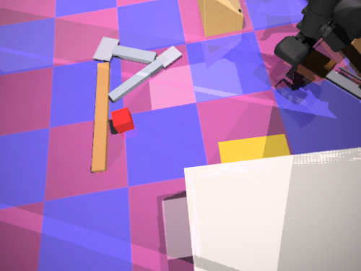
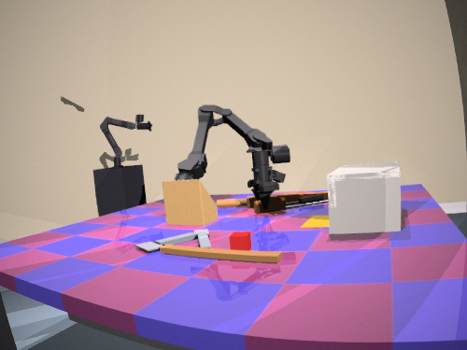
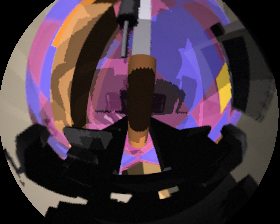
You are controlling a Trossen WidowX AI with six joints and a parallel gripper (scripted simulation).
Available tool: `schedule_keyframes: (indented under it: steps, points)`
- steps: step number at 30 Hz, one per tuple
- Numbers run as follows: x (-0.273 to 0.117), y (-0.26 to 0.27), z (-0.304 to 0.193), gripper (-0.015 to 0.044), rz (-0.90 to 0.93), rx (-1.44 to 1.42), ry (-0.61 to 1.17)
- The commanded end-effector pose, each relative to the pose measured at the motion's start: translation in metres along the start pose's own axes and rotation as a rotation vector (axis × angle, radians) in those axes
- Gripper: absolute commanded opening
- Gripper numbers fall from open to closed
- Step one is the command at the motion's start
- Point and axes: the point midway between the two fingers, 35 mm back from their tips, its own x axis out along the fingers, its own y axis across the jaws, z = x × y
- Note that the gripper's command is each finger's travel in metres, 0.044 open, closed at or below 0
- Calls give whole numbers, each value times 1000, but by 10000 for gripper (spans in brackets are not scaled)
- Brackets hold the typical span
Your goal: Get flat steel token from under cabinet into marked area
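Observation:
My gripper (image 2: 265, 206) (image 3: 138, 118) points down and is shut on the wooden handle of a flat steel-bladed tool. The brown handle (image 1: 318, 64) (image 3: 142, 95) is between the fingers, and its grey blade (image 1: 344, 83) (image 3: 142, 37) extends away from the hand. It is low over the table; whether the tool touches the table is unclear. The white cabinet (image 1: 238, 213) (image 2: 364, 205) stands at the right in the exterior view. The yellow marked area (image 1: 245, 149) (image 2: 315, 221) (image 3: 224, 87) lies beside it, partly hidden in the top view. The steel token is not visible.
A thin-shafted tool (image 3: 125, 37) lies beside the held blade, near a large tan wooden object (image 3: 62, 75). A wooden wedge block (image 1: 222, 14) (image 2: 187, 203), two grey headed bars (image 1: 133, 53) (image 1: 138, 79), a wooden strip (image 1: 101, 119) and a red cube (image 1: 122, 119) (image 2: 240, 241) are elsewhere.

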Motion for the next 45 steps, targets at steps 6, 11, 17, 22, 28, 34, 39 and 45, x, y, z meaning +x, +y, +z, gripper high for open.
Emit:
schedule_keyframes:
  steps: [6,11,17,22,28,34,39,45]
  points:
    - [-1,6,3,0,2,-19,-6]
    - [-1,7,4,0,2,-19,-6]
    - [-1,9,4,0,2,-19,-6]
    - [-1,11,5,0,2,-19,-6]
    - [-1,14,6,0,2,-19,-6]
    - [-1,16,8,0,3,-19,-7]
    - [-1,18,9,0,3,-19,-7]
    - [-1,21,10,0,3,-19,-7]
